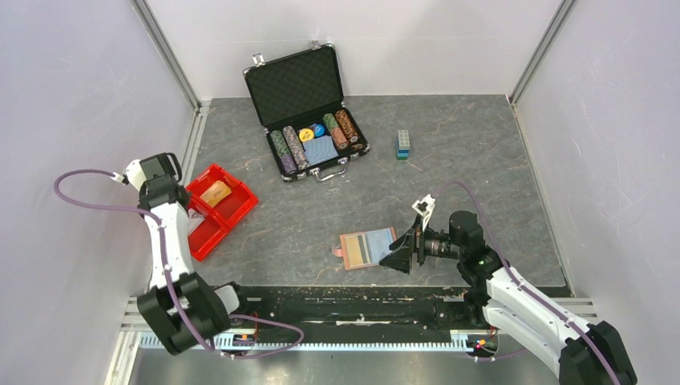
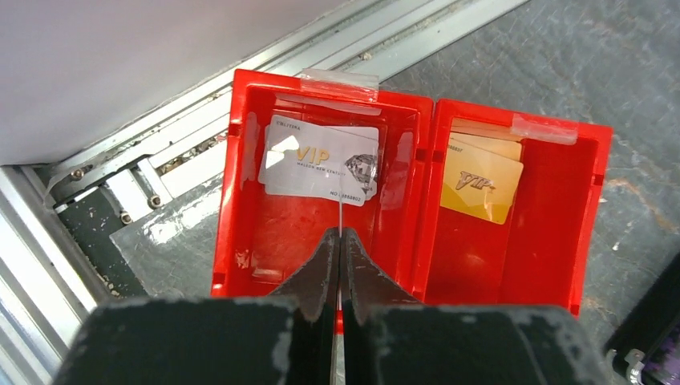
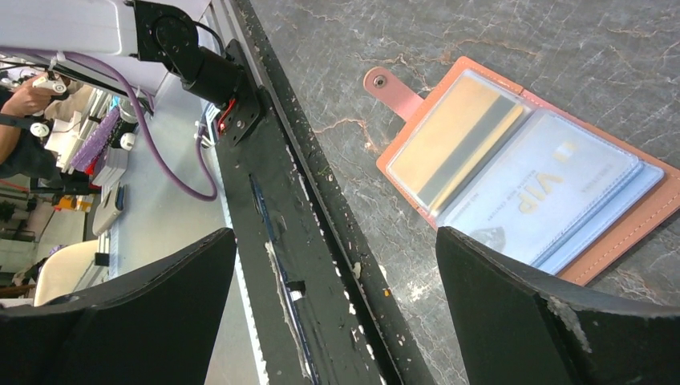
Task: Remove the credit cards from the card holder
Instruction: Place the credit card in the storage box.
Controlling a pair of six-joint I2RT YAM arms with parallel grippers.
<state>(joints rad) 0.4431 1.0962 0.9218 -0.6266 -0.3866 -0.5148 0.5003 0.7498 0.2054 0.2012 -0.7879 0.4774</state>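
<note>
The brown card holder [image 1: 365,248] lies open near the table's front edge. In the right wrist view [image 3: 617,233] its clear sleeves hold a yellow card with a dark stripe [image 3: 449,140] and a pale blue VIP card [image 3: 553,196]. My right gripper [image 3: 337,241] is open and empty. It sits at the holder's right side [image 1: 401,253], with one finger [image 3: 521,305] over the holder's near corner. My left gripper [image 2: 340,237] is shut on a thin card seen edge-on [image 2: 340,215], above the red bin [image 2: 425,144]. A white VIP card [image 2: 321,164] and a gold card [image 2: 481,183] lie in the bin.
The red bin [image 1: 236,210] stands at the left by the wall rail. An open black poker-chip case [image 1: 309,112] sits at the back centre, with a small blue-green block [image 1: 403,144] to its right. A black rail [image 3: 265,200] runs along the near edge.
</note>
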